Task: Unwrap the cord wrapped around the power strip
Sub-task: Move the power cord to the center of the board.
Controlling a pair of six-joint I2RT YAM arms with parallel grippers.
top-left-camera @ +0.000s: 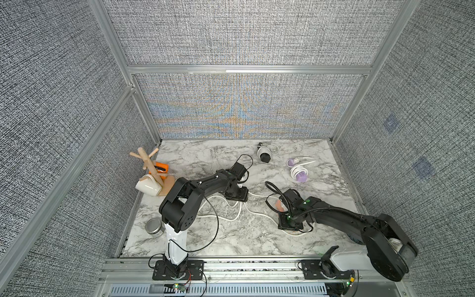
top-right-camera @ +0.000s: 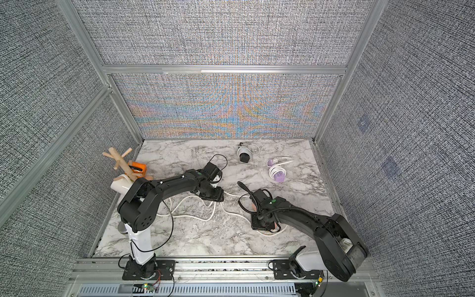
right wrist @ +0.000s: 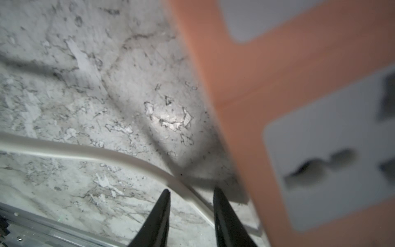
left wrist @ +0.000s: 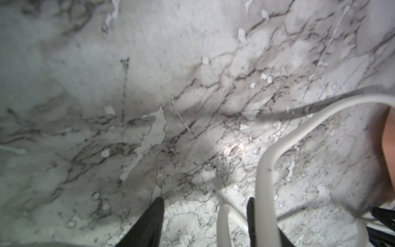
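Note:
The power strip (right wrist: 256, 85) is salmon-orange with white socket plates; in both top views only slivers of it (top-left-camera: 279, 205) (top-right-camera: 276, 226) show under the right arm. Its white cord (top-left-camera: 257, 213) lies in loose loops on the marble table between the two arms. My left gripper (left wrist: 205, 205) is open low over the table. One cord strand (left wrist: 223, 216) runs between its fingers and another (left wrist: 265, 171) crosses in front of one finger. My right gripper (right wrist: 192, 191) is open beside the strip, with the cord (right wrist: 85, 151) passing on the table between its tips.
A wooden mug tree (top-left-camera: 149, 164) with a white mug (top-left-camera: 147, 187) and an orange object (top-left-camera: 159, 168) stands at the left edge, a metal tin (top-left-camera: 154, 226) nearer the front. A black adapter (top-left-camera: 264, 155) and a purple one with coiled cord (top-left-camera: 299, 174) lie at the back right.

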